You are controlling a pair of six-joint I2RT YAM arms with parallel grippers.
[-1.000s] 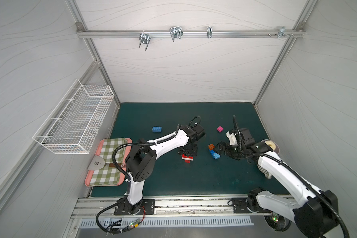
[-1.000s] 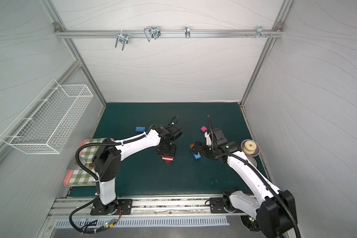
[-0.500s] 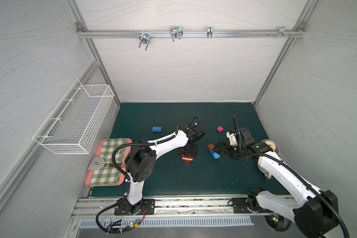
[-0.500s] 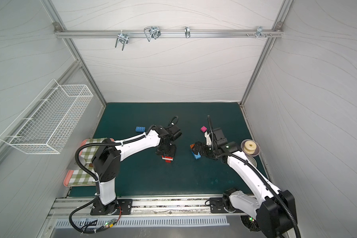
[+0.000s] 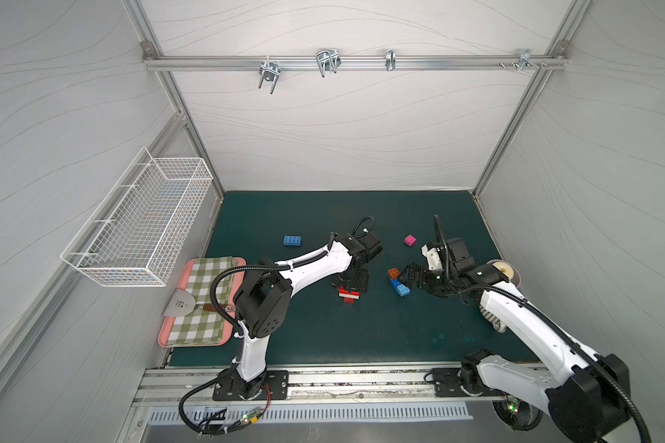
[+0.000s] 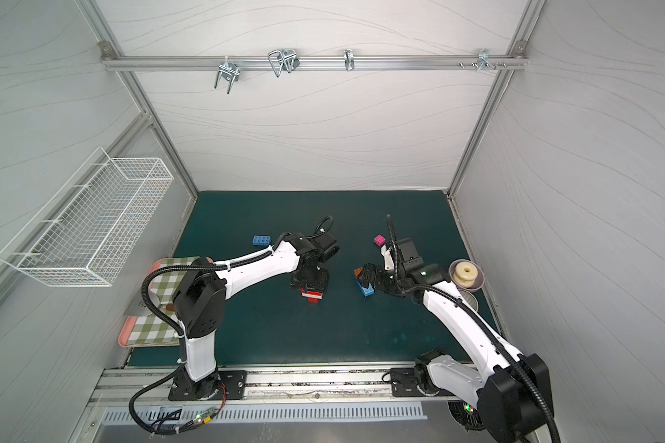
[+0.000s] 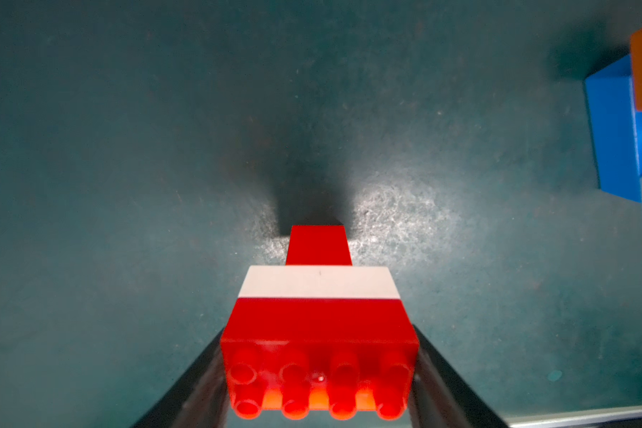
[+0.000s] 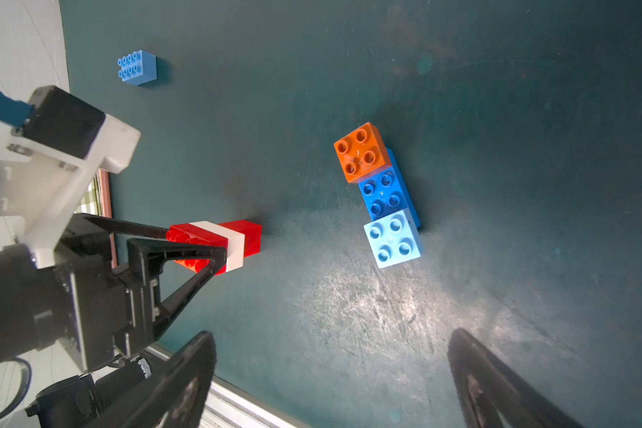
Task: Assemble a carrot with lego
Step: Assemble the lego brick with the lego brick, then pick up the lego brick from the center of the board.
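Two sections unjoined: left end effector (image 7: 318, 333) flanks the red-white-red stack (image 7: 318, 292), grip unclear, probably steadying it; right end effector (image 8: 330, 341) gapes empty toward the orange-blue section (image 8: 384, 192).

Red-white-red stack (image 8: 215, 242) is upright near blue brick (image 8: 382, 192) bearing orange brick (image 8: 362, 152) and light-blue brick (image 8: 393, 239).

Bare mat (image 8: 349, 333) between red-white stack (image 8: 223, 241) and orange-blue-light-blue cluster (image 8: 382, 192): passable. Stack's studded end blocked: left gripper (image 8: 193, 246) flanks it. Lone blue brick (image 8: 137, 67) well apart from stack.
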